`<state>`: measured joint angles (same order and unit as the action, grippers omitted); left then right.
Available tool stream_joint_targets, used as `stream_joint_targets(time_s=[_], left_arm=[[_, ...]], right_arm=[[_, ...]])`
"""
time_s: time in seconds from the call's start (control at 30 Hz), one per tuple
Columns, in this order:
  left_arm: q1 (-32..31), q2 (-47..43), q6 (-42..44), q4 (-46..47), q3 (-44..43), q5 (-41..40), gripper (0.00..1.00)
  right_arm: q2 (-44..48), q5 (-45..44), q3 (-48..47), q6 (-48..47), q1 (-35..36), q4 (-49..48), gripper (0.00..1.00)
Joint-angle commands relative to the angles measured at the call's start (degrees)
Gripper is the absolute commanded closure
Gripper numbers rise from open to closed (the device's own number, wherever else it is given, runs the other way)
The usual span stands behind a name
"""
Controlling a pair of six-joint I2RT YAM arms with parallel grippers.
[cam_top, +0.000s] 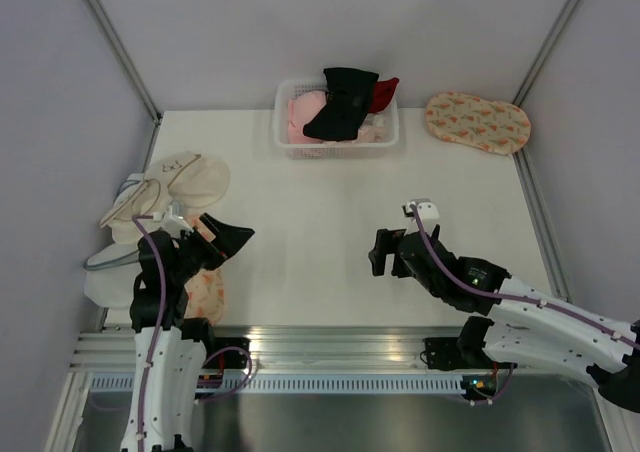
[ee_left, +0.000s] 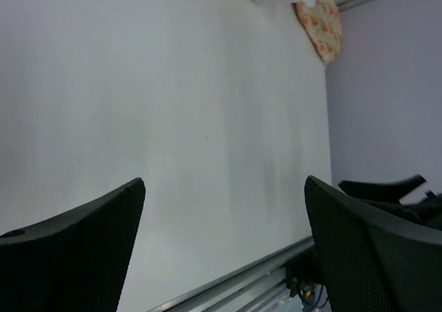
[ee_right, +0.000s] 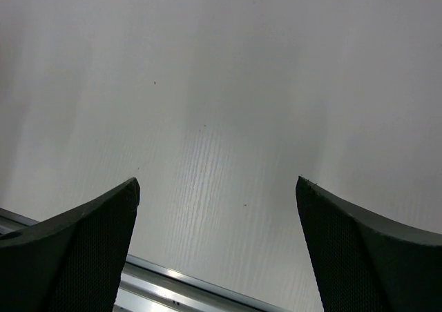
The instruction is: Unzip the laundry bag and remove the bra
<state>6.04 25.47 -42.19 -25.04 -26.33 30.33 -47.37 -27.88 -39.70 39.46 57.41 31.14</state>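
The laundry bag (cam_top: pixel 478 122), a flat oval peach-cream pouch with orange-and-green print, lies at the table's far right corner, right of the basket. It also shows at the top of the left wrist view (ee_left: pixel 321 18). A black garment (cam_top: pixel 340 104) is draped over the white basket (cam_top: pixel 285 142); no pink trim shows, so I cannot tell whether it is the bra. My left gripper (cam_top: pixel 225 237) (ee_left: pixel 224 181) is open and empty at the near left. My right gripper (cam_top: pixel 385 252) (ee_right: pixel 217 181) is open and empty over bare table, near right of centre.
The basket also holds pink (cam_top: pixel 305 112) and red (cam_top: pixel 383 92) garments. Plain cream domed pouches (cam_top: pixel 175 184) are stacked at the left edge. A smaller, more orange printed pouch (cam_top: pixel 207 294) lies under my left arm. A metal rail (cam_top: pixel 330 340) runs along the near edge.
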Motion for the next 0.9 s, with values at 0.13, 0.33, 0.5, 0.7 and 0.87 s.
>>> stream_joint_targets(time_s=[0.13,0.33,0.5,0.7,0.87], left_arm=[[-0.5,-8.2,1.7,2.0,-0.7,15.8,0.0],[-0.9,-9.6,3.3,1.9,1.6,19.8,0.0],[-2.2,-8.0,6.6,2.6,0.8,23.1,0.0],[-10.9,0.2,12.6,2.8,-3.8,24.7,0.0],[-23.6,8.0,11.7,7.3,-7.4,17.1,0.0]], right_arm=[[-9.4,0.1,-2.6,1.3,-3.9,-8.0,0.02],[-18.4,15.3,0.2,4.5,-28.0,-20.8,0.02],[-27.5,22.7,-0.9,7.4,-46.7,-28.7,0.02],[-36.6,27.7,-3.8,12.9,-59.3,-36.8,0.02],[-42.6,26.0,-9.8,12.9,-64.3,-40.2,0.02]])
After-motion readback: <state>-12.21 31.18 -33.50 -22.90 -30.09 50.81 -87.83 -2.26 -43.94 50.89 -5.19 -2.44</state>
